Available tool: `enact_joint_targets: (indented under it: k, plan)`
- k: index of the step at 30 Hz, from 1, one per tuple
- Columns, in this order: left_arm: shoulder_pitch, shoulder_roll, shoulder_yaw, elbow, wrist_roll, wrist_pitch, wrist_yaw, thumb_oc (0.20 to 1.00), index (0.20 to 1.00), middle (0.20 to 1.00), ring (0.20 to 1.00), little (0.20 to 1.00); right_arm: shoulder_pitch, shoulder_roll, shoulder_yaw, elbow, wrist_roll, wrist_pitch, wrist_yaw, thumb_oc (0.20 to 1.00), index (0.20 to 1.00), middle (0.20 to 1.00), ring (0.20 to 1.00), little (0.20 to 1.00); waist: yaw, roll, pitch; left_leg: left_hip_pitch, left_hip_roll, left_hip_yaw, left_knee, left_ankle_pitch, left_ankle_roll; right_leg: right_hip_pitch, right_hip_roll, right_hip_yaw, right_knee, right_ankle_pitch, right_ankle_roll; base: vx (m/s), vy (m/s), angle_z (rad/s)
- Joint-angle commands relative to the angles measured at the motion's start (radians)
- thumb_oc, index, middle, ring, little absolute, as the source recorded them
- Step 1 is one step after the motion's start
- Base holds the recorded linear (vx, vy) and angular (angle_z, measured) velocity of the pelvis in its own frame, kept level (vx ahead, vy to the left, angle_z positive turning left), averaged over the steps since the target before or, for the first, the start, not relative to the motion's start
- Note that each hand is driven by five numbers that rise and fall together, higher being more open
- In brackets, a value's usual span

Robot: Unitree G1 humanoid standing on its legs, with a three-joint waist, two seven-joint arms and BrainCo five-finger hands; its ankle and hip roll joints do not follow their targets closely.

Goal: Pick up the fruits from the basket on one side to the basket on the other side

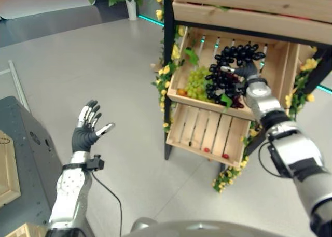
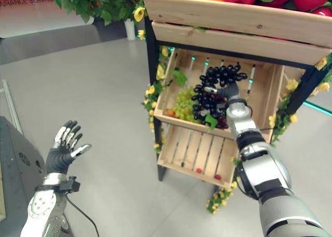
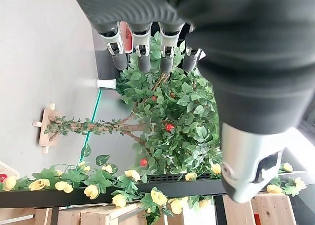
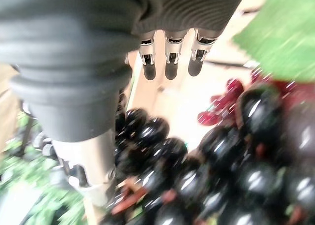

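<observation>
Reaching into the middle crate (image 1: pixel 282 71) of the wooden rack, the right hand (image 1: pixel 244 73) is laid on the black grapes (image 2: pixel 210 94), fingers straight and relaxed behind the berries, nothing pinched yet; likely positioned for a grasp. One black bunch and one green bunch (image 1: pixel 197 84) are counted in that crate, green lying just beside black. The left hand (image 1: pixel 88 125) is held spread over the floor, well apart, idle. Two small red fruits (image 2: pixel 207 173) are seen on the lower shelf.
</observation>
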Motion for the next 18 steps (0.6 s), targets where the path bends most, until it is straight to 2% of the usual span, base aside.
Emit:
enact_joint_targets:
  k: [1,9,18]
  plan:
    - [0.016,0.068,-0.025,-0.152,-0.013,-0.027,0.020,1.000,1.000,1.000,1.000,1.000,-0.156,0.006,0.024,0.026,-0.052,-0.009,-0.042,1.000,1.000,1.000,1.000,1.000,0.001,-0.063,-0.034,0.004,-0.040,0.039,0.009,-0.057,-0.016,0.054,-0.003,0.009,-0.209,0.161,0.109,0.00,0.000,0.00]
    - [0.010,0.060,-0.009,-0.145,0.012,-0.010,0.035,1.000,1.000,1.000,1.000,1.000,-0.185,0.059,-0.021,0.082,0.040,0.021,-0.029,1.000,1.000,1.000,1.000,1.000,-0.008,-0.066,-0.039,0.007,-0.040,0.037,0.006,-0.059,-0.015,0.052,0.001,0.016,-0.212,0.162,0.108,0.00,0.000,0.00]
    - [0.018,0.052,-0.003,-0.145,0.012,0.011,0.034,1.000,1.000,1.000,1.000,1.000,-0.185,0.058,-0.073,0.164,0.118,0.046,-0.029,1.000,1.000,1.000,1.000,1.000,-0.004,-0.067,-0.039,0.009,-0.041,0.037,0.002,-0.059,-0.015,0.053,0.004,0.015,-0.216,0.163,0.108,0.00,0.000,0.00]
